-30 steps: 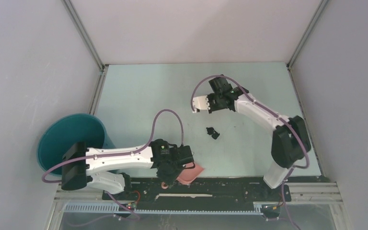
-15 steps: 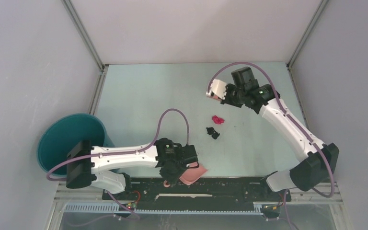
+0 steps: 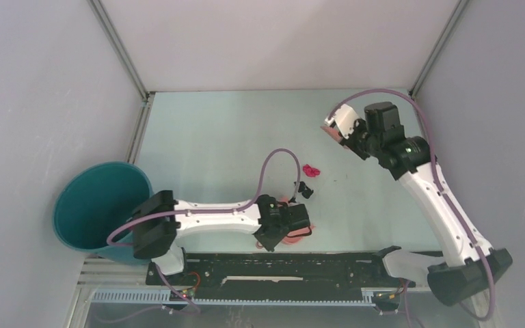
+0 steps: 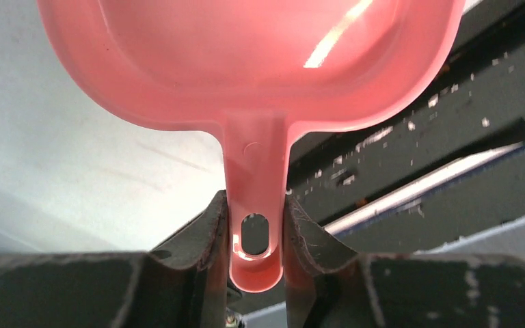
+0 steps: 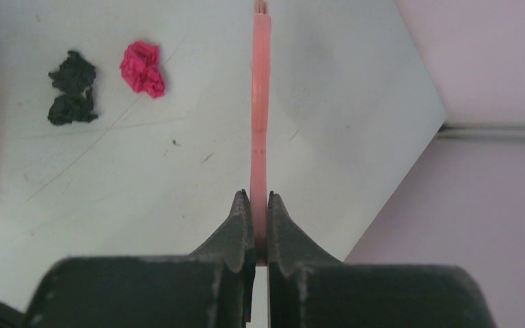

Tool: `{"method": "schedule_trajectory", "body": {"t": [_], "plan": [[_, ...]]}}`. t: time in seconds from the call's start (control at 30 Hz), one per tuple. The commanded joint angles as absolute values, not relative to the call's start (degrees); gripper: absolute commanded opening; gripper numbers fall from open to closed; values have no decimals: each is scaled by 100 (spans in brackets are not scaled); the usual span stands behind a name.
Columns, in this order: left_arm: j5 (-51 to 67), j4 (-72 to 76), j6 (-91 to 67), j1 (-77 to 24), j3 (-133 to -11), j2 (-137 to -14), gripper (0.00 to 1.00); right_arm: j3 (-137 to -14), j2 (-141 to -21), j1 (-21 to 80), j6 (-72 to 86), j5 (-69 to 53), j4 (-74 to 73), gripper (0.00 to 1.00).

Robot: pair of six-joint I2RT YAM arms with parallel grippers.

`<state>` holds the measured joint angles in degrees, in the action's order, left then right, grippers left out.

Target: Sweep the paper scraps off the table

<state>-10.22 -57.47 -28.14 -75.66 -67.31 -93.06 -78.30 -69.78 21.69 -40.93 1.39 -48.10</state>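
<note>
There go the left fingers [image 4: 216, 229], clenched on the handle of the salmon-pink plastic dustpan [image 4: 260, 61], which sits close to the near edge of the pale mint-green desk [image 3: 205, 137], about midway along it. Over toward the far right corner, the right fingers [image 5: 243, 222] are pinched tight on the thin salmon-pink brush [image 5: 260, 102]. The paper scraps lie right of the desk's centre: two black wads [image 3: 305, 189] just beyond the dustpan, one crumpled magenta wad [image 3: 310, 170] just beyond those. A round teal bucket [image 3: 99, 205] stands off the near left corner.
</note>
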Motion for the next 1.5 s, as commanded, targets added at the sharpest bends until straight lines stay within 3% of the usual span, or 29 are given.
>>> {"method": "schedule_trajectory", "body": {"t": [0.0,0.13,0.23,0.47,0.63,0.8,1.17,1.33,1.47], "plan": [[-1403,-5023,-2586,-7593,-6750,-9551,10,-7383,-6434,1850,-3840,-171,-4834,0],[-1613,-4776,-2730,-7597,-6477,-9471,25,-7247,-6300,1479,-3753,-456,-4887,0],[-2067,-4375,-3006,-7623,-6072,-9061,46,-7158,-6276,1301,-3701,-695,-4881,0],[-2172,-1964,-3366,-7712,-3997,-7244,57,-6933,-6345,962,-3542,-1170,-4810,0],[-1831,-1366,-3195,-7740,-3504,-6806,59,-6838,-6322,799,-3504,-1395,-4768,0],[-1984,-1567,-3014,-7791,-3664,-7381,54,-6722,-6293,756,-3478,-1479,-4746,0],[-2684,-2707,-3261,-8090,-4487,-8089,29,-6667,-6143,826,-3340,-1574,-4835,0],[-2348,-3782,-3532,-8087,-5274,-7931,19,-6733,-6195,1417,-3245,-794,-4757,0],[-1766,-4907,-3525,-7998,-6284,-8489,13,-7169,-6720,1799,-2970,-251,-4895,0]]}}
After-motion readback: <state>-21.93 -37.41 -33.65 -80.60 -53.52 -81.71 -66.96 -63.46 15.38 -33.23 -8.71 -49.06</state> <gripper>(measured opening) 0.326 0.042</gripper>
